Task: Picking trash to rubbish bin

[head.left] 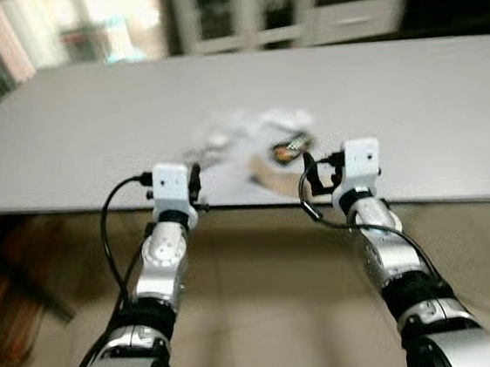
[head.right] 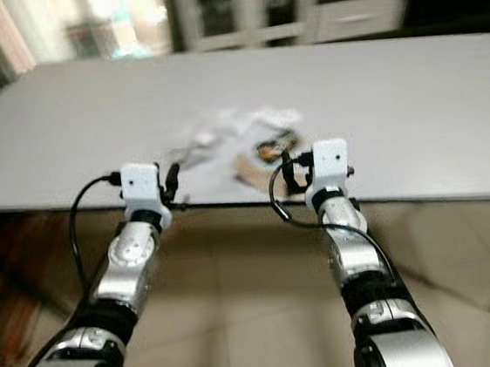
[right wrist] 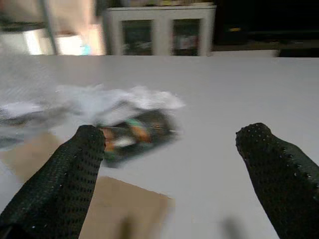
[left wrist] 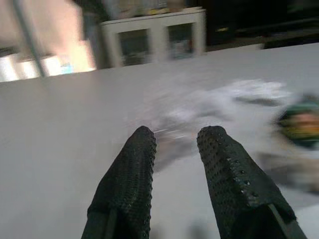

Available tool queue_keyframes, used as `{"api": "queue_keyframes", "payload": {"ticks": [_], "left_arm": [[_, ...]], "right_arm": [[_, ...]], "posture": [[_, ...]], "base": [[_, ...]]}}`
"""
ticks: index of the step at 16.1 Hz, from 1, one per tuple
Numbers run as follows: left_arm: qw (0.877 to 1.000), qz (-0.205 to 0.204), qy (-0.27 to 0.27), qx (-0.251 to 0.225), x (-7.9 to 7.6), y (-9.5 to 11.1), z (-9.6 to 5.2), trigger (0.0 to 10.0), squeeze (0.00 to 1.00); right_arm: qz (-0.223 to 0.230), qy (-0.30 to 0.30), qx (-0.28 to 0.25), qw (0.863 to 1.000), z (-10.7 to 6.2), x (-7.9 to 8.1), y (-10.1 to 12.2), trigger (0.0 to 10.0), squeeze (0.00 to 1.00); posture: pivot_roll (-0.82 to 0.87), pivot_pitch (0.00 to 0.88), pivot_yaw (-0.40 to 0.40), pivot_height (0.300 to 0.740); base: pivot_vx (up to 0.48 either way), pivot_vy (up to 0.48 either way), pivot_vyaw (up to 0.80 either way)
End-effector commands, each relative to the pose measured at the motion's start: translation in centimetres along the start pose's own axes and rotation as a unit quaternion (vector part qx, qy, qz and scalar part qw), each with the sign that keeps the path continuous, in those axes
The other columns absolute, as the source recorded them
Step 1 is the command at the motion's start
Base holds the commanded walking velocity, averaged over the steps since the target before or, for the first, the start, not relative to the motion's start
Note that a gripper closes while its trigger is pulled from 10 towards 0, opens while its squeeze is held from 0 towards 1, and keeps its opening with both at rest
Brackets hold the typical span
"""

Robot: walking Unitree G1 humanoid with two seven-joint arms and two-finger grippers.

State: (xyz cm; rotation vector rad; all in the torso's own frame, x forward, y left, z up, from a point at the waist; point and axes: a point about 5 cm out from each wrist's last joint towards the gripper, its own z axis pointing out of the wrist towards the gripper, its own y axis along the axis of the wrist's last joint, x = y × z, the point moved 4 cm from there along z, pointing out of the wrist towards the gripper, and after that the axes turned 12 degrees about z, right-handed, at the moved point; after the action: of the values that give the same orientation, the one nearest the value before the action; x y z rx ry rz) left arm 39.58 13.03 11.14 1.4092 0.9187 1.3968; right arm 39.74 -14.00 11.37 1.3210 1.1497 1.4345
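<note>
Both arms reach out at the near edge of the grey surface (head.left: 65,141). The left end effector (left wrist: 174,142) has its fingers narrow, a slim gap between them, nothing held. The right end effector (right wrist: 172,142) is spread wide and empty. The trash lies just beyond them near the edge: crumpled white wrapping (head.left: 252,126), a dark printed packet (right wrist: 137,132) and, blurred, what looks like a brown card piece (right wrist: 132,211).

Crumpled white wrappers (head.left: 256,125), a dark printed packet (head.left: 290,149) and brown card (head.left: 266,174) lie clustered on the grey table (head.left: 65,141).
</note>
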Motion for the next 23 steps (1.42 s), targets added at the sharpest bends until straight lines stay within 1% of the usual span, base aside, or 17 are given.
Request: {"api": "queue_keyframes", "payload": {"ticks": [1,5,12,14,19,23], "left_arm": [[1.0,-0.001,-0.017,-0.008,-0.84,0.49,0.13,10.0,0.0],[1.0,0.0,-0.024,-0.006,-1.14,0.41,0.07,10.0,0.0],[1.0,0.001,-0.024,-0.005,-1.09,0.35,-0.01,10.0,0.0],[1.0,0.0,-0.022,-0.005,-0.96,0.34,0.01,10.0,0.0],[1.0,0.001,-0.022,-0.004,-1.0,0.39,0.08,10.0,0.0],[1.0,0.002,-0.021,-0.003,-0.99,0.38,0.07,10.0,0.0]], "right_arm": [[0.004,-0.007,-0.011,1.0,0.06,-0.47,0.59,10.0,0.0],[0.004,-0.003,-0.009,1.0,0.01,-0.29,0.45,10.0,0.0],[0.002,-0.004,-0.008,1.0,-0.16,-0.33,0.24,10.0,0.0],[-0.01,0.008,-0.013,1.0,-0.22,0.0,0.39,10.0,0.0],[-0.014,0.011,-0.01,1.0,-0.25,0.04,0.28,10.0,0.0],[-0.006,0.001,-0.012,1.0,-0.27,-0.33,0.34,10.0,0.0]], "posture": [[-0.07,0.029,0.048,0.74],[-0.07,0.028,0.048,0.74],[-0.07,0.044,0.048,0.74],[-0.07,0.045,0.048,0.74],[-0.07,0.049,0.046,0.74],[-0.07,0.051,0.047,0.74]], "base": [[0.0,0.0,-0.8],[0.0,0.0,-0.8],[0.0,0.0,0.0],[0.0,0.0,0.0],[0.0,0.0,0.8],[0.0,0.0,0.0]]}}
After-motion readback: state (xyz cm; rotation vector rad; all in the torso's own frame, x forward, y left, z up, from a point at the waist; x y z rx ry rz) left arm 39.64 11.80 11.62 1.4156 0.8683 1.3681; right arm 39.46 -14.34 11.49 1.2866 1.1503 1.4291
